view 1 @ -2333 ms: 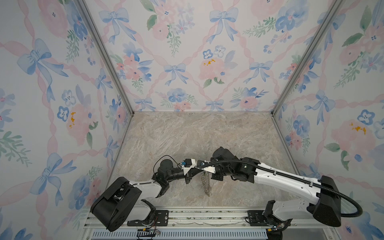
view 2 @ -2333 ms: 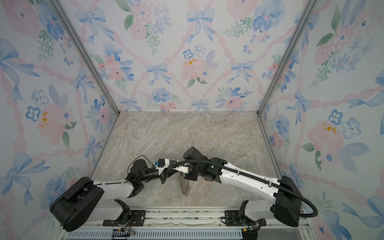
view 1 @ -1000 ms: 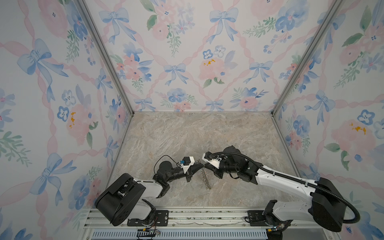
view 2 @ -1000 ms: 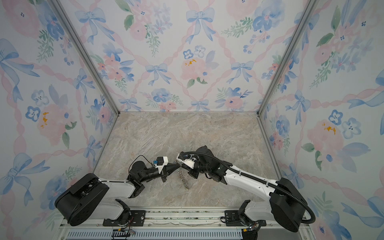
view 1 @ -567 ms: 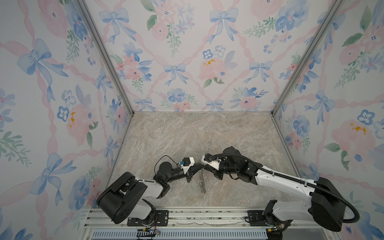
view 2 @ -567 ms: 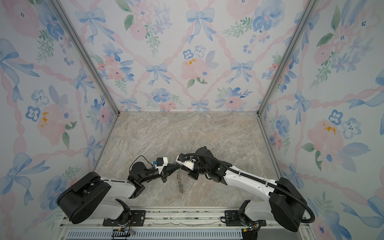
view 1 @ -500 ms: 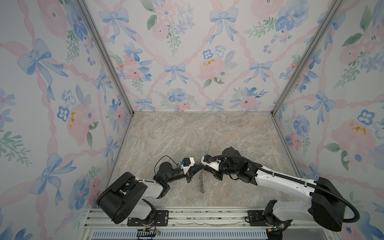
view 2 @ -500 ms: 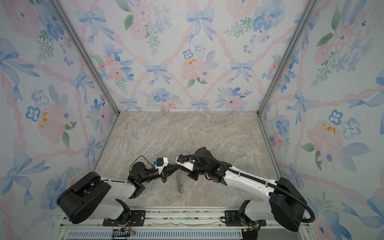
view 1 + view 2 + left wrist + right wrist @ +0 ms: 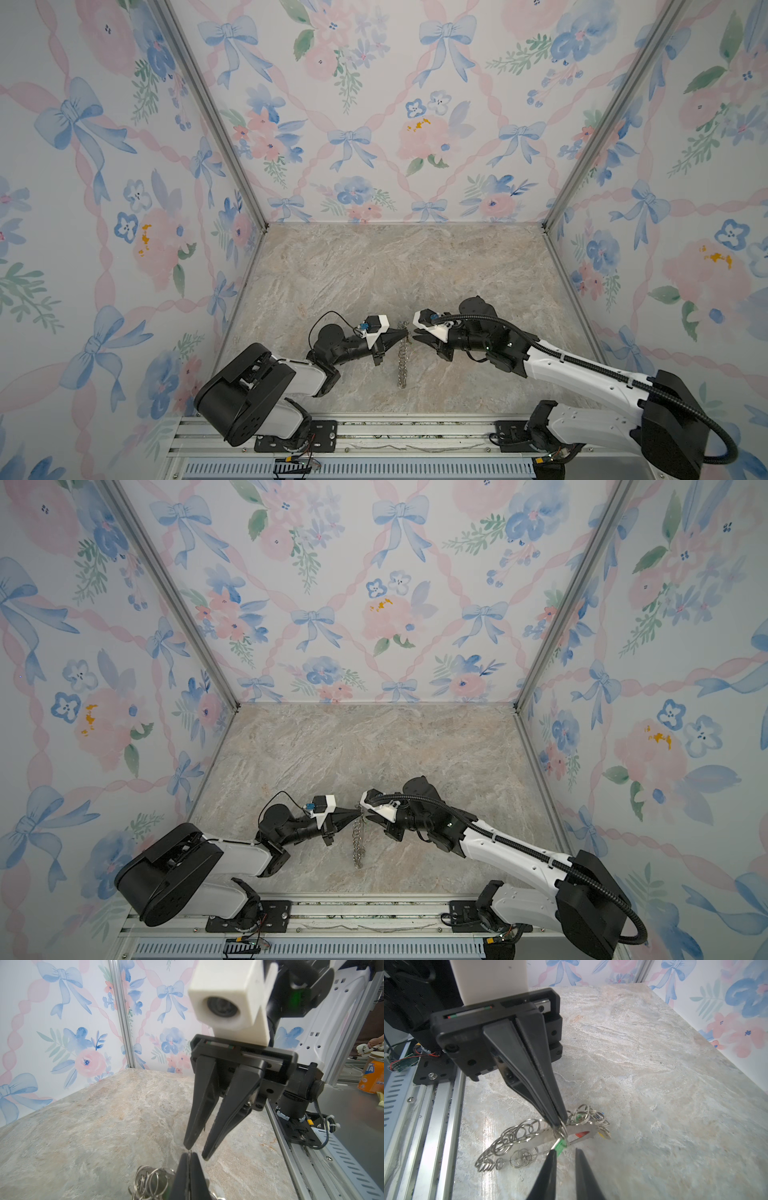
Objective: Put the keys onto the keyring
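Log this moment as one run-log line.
left end effector: shut on keyring | right end effector: open, tips by green key | green key: hangs at the grip point

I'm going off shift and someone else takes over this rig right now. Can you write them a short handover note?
Left gripper: shut, pinching a wire ring on the rim of the keyring, holding it up on edge.
Right gripper: jaws slightly apart, holding nothing, one fingertip beside the green key.
Done: the green key seems to hang from the pinched ring. A red key and a yellow key sit among the rings further along. Whether each is fully threaded cannot be told.
Left: confirm the green key is seated, then probably set the keyring down.
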Available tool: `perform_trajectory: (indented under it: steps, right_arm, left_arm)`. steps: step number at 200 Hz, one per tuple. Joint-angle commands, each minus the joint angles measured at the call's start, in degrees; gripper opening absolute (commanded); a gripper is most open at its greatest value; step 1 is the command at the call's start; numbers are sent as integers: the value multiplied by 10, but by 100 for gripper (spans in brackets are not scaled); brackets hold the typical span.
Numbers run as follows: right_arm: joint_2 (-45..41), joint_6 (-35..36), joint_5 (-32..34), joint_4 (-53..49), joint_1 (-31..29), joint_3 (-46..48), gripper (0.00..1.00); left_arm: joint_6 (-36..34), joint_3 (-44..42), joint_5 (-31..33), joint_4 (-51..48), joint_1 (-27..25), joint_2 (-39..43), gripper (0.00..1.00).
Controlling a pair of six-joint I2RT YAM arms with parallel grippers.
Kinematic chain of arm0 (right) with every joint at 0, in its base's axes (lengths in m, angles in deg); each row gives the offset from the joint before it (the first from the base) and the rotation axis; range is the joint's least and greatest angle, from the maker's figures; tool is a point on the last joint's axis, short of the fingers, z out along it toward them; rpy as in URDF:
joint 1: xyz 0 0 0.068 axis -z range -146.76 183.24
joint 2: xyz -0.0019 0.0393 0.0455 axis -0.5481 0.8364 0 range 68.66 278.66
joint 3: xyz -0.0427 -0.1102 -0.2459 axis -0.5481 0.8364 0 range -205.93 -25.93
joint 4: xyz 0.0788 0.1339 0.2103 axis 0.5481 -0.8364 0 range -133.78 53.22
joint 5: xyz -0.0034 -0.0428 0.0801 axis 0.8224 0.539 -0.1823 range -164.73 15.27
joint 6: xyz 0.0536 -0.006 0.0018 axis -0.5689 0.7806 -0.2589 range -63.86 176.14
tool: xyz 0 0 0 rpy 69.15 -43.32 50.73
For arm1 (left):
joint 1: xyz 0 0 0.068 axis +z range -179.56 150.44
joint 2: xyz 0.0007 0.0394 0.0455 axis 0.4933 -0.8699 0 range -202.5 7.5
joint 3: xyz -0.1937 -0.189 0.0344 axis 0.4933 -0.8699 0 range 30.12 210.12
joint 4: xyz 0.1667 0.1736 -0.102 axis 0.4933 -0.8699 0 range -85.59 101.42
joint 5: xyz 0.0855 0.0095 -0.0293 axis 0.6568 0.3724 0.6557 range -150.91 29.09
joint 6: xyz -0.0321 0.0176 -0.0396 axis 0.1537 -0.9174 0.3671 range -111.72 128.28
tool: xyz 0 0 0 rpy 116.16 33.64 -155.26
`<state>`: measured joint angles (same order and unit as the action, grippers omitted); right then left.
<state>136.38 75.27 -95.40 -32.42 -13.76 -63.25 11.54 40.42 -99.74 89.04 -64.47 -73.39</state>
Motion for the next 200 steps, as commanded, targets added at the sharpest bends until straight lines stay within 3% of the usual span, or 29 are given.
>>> perform_trajectory:
  steps: [1,68,102,200]
  right_arm:
    - [-2,-17,-28,52,10,19,19]
    - [22,-24,-102,106,16,19,18]
    - [30,-11,-73,66,13,11,13]
    - [58,-21,-49,77,-8,6,0]
  left_arm:
    - [5,2,-14,23,-3,-6,0]
    - [7,5,-38,24,-6,-7,0]
    - [5,4,-35,28,-6,-6,0]
    - [8,3,-28,39,-5,-4,0]
